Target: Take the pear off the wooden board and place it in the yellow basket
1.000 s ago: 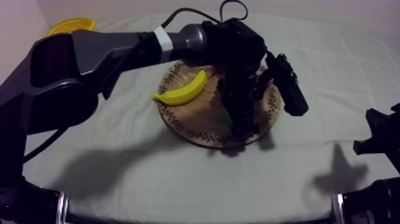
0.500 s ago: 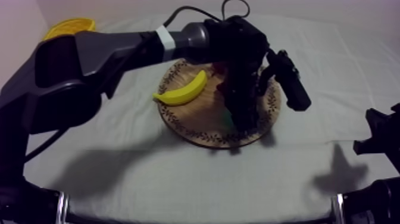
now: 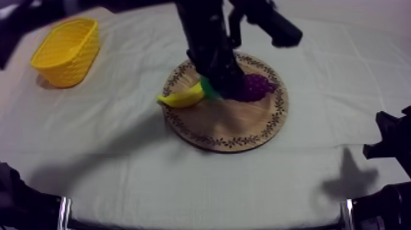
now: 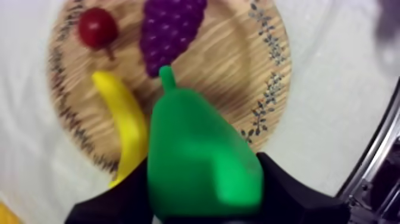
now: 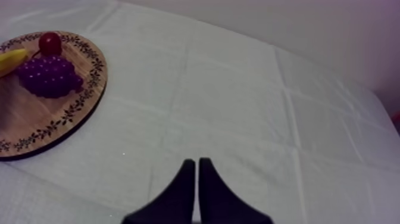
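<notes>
My left gripper (image 3: 215, 85) is shut on the green pear (image 3: 210, 90) and holds it above the round wooden board (image 3: 227, 125), over the banana's end. In the left wrist view the pear (image 4: 199, 161) sits between the two black fingers (image 4: 291, 193), stem pointing at the grapes (image 4: 169, 33). The yellow basket (image 3: 66, 50) stands at the far left of the table, well apart from the gripper. My right gripper (image 5: 195, 176) is shut on nothing, raised above the table's right side (image 3: 391, 144).
On the board lie a banana (image 3: 180, 98), purple grapes (image 3: 254, 87) and a small red fruit (image 4: 97, 28). The right wrist view also has the board (image 5: 89, 89), grapes (image 5: 47, 76) and red fruit (image 5: 50, 43). Bare cloth lies between board and basket.
The left arm has risen and swung leftward, lifting the pear off the board's right half to above the banana. The basket has come out from behind the arm. The right arm has not moved.
</notes>
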